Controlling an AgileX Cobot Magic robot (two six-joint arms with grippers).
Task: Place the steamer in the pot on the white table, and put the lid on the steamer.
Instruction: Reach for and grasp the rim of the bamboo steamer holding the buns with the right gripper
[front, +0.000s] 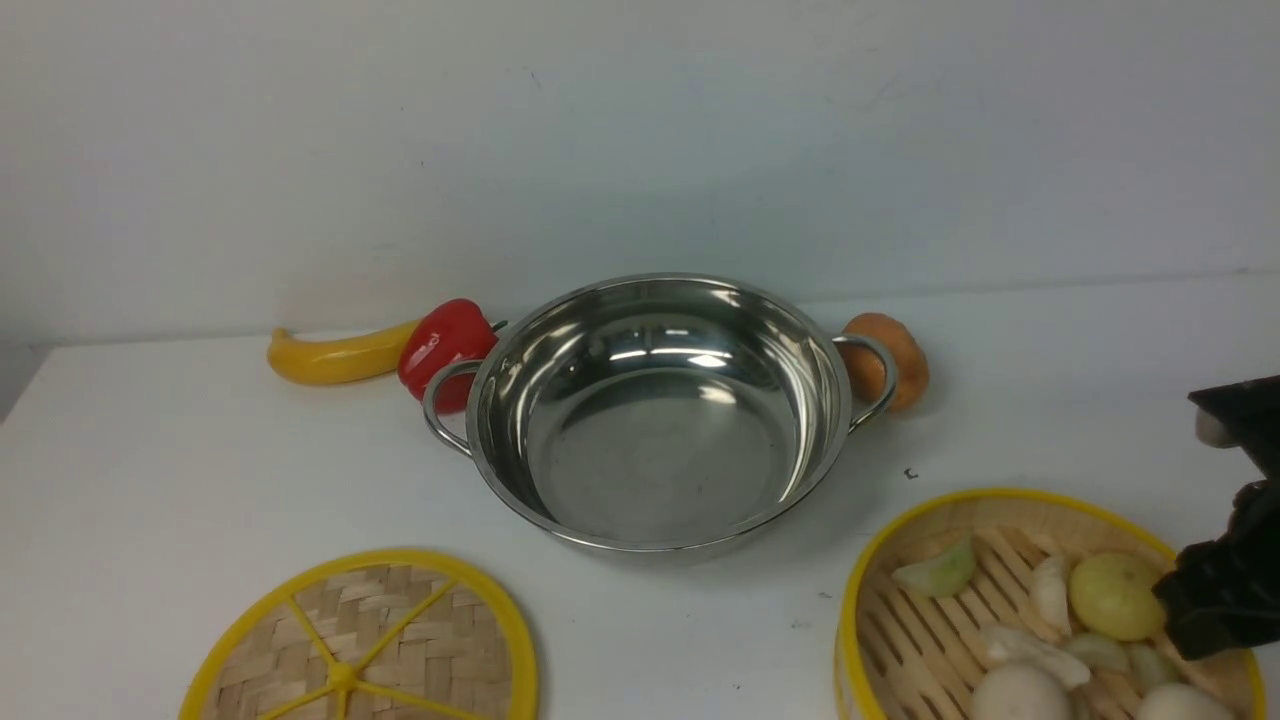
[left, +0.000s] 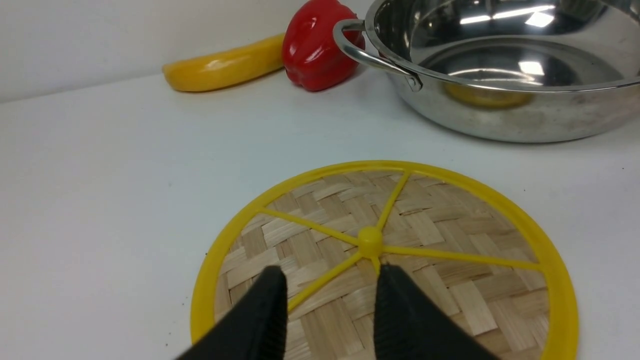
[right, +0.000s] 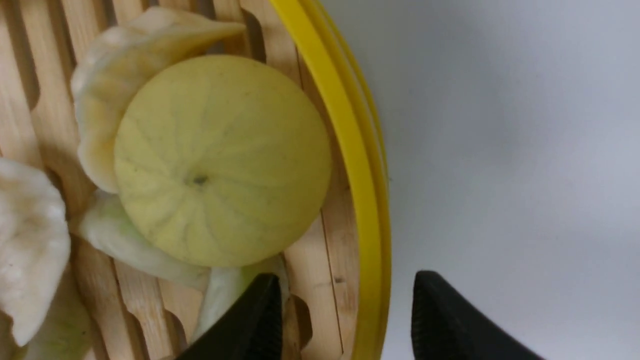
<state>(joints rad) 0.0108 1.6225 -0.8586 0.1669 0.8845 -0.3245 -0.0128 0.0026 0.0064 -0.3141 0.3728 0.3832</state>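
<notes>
The pot (front: 655, 420) stands empty at the middle of the front view on the white table (front: 150, 470). A yellow banana (front: 335, 358) and a red pepper (front: 445, 345) lie by its left handle, and an orange round fruit (front: 895, 360) lies behind its right handle.

The steamer (front: 905, 620) sits at the lower right of the frame, apart from the pot. It holds a yellow bun (front: 1112, 595) and pale dumplings (front: 1030, 648). The right arm shows as a dark block at the right edge, angled down onto the steamer's right side.

In the right wrist view the right tool (right: 345, 285) straddles the yellow rim. One finger is over the slats beside the bun and the other is outside over the table. The jaws stand wide and are not closed on the rim.

The lid (front: 400, 620) lies flat at the lower left of the front view. In the left wrist view the left tool (left: 330, 280) points nearly level, well above the table, its tips showing just short of the centre knob. Its two fingers are moderately parted with a yellow spoke between them, gripping nothing.
</notes>
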